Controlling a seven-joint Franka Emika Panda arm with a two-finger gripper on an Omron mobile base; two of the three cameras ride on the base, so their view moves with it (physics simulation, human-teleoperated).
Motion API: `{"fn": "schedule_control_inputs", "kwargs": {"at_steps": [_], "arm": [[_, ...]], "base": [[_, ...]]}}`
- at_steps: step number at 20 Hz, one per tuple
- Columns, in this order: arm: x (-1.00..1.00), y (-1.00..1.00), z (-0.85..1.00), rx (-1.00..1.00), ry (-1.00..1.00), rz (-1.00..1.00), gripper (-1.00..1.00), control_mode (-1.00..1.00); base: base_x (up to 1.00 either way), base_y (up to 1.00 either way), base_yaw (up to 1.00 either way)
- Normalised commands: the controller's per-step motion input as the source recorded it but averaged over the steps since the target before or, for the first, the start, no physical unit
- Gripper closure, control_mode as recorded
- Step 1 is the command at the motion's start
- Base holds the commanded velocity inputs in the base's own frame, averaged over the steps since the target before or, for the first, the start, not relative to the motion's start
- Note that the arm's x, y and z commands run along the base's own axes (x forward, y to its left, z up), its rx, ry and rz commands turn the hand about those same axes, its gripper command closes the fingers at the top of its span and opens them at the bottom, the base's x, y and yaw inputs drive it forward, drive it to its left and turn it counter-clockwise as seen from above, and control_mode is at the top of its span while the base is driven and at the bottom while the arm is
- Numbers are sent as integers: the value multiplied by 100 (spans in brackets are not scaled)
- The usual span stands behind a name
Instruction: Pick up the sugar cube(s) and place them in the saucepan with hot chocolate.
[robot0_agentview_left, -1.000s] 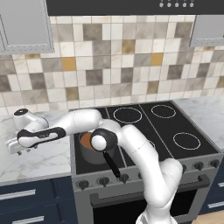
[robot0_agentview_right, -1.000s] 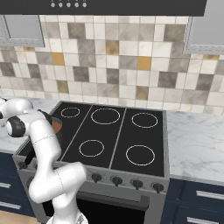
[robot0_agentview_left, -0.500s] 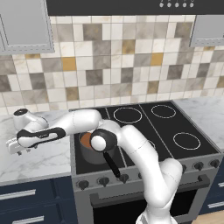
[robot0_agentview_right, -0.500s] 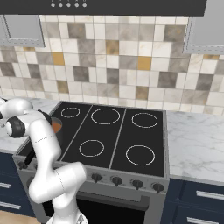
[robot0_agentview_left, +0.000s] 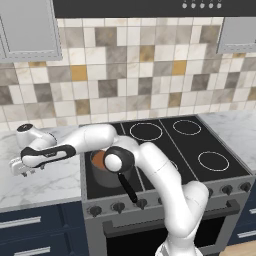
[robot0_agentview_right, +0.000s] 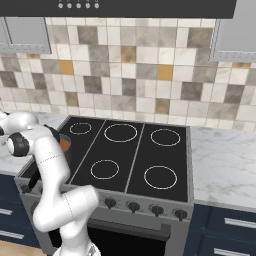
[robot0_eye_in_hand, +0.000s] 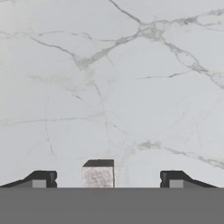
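My gripper (robot0_eye_in_hand: 109, 180) points down at the marble counter (robot0_eye_in_hand: 113, 87), open. Its dark fingertips (robot0_eye_in_hand: 41, 179) stand wide apart. One pale greyish sugar cube (robot0_eye_in_hand: 98, 176) sits on the marble between them, a bit closer to the left tip and touching neither. In the left base view the gripper (robot0_agentview_left: 20, 167) hovers low over the counter, left of the stove. The saucepan with hot chocolate (robot0_agentview_left: 102, 167) stands on the front left burner, brown liquid inside and its black handle (robot0_agentview_left: 127, 187) pointing forward. My arm partly hides the saucepan (robot0_agentview_right: 65, 145) in the right base view.
The black stovetop (robot0_agentview_left: 190, 145) lies to the right of the counter strip (robot0_agentview_left: 55, 180), with knobs (robot0_agentview_left: 117, 206) along its front. A tiled wall (robot0_agentview_left: 125, 85) rises behind, and cabinets (robot0_agentview_left: 25, 30) hang above the counter.
The hand has shifted slightly right, toward the stove. The arm and saucepan otherwise stay where they were.
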Motion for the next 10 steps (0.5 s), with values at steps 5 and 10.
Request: {"fn": "schedule_control_inputs", "kwargs": {"at_steps": [5,10], "arm": [[0,-1,-18,0,0,-1,-100,-100],[4,4,-17,0,0,0,-100,-100]], "base": [[0,0,0],[0,0,0]]}}
